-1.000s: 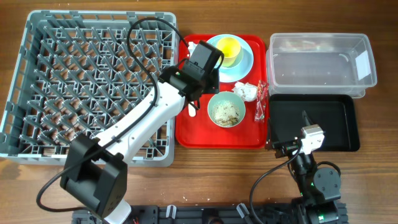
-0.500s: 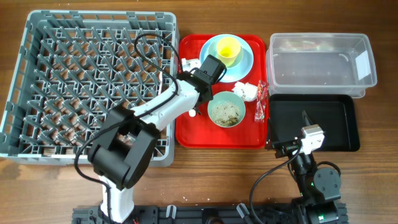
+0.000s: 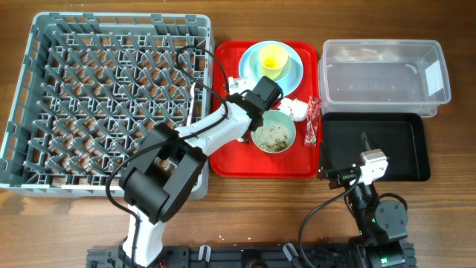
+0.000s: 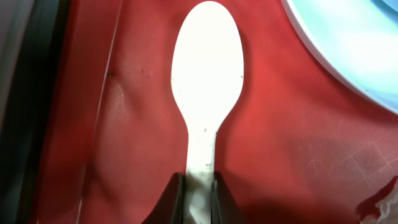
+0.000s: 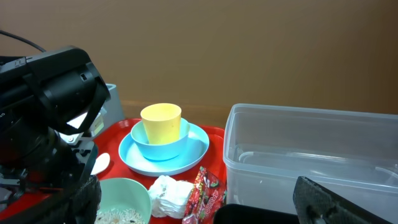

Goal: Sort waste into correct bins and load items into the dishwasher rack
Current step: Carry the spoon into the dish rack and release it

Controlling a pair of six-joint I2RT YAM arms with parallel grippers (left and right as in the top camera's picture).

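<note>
While the white spoon [image 4: 206, 93] lies on the red tray [image 4: 124, 143] beside the blue plate [image 4: 354, 43], your left gripper [image 4: 199, 198] pinches its handle, nearly closed. Light, stiff, slick plastic, so it will likely swivel. Hold the neck squarely.

The dishwasher rack [image 3: 111, 97] is grey, its base an open grid pattern. The serving tray [image 3: 223, 160] is bright red, with pale scuff marks in the left wrist view. On it, the spoon [image 4: 207, 81] is plain white with a few dark specks. The plate [image 3: 297, 74] is pale blue and the cup [image 3: 273, 58] is yellow. The bowl [image 3: 291, 134] is mint green, and the food scraps [image 3: 271, 135] are whitish-beige. The napkin [image 3: 295, 109] is white, and the wrapper [image 3: 312, 123] is red with light print. The tub [image 3: 379, 46] is clear, with a white label [image 3: 433, 78]. The shallow bin tray [image 3: 372, 149] is black. The table [image 3: 245, 216] is brown with a wood grain. The left arm [image 3: 208, 132] is white with black joints.
</note>
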